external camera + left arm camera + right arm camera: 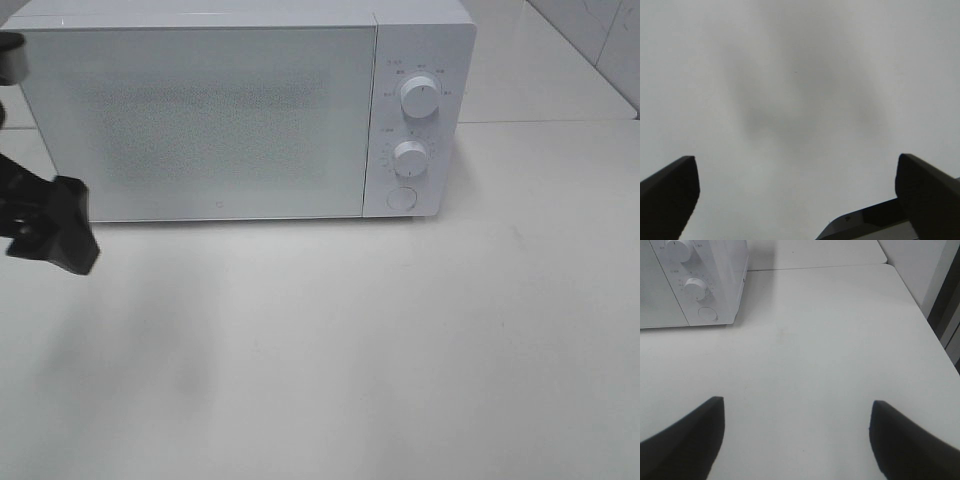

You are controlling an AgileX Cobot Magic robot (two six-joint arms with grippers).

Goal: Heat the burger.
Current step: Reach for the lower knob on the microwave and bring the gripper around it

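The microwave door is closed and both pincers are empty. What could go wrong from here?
1. No burger shows in any view, and the microwave door hides the inside; turning a dial could run it empty.
2. The open left pincer hangs near that door's lower corner and might bump it.

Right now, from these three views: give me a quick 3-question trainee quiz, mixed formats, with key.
1. True or false: the microwave door is open.
2. How many dials sit above the round button on its panel? A one, B two, C four.
3. Fill in: the left gripper and right gripper both have their jaws ___.
Key: 1 false; 2 B; 3 open.
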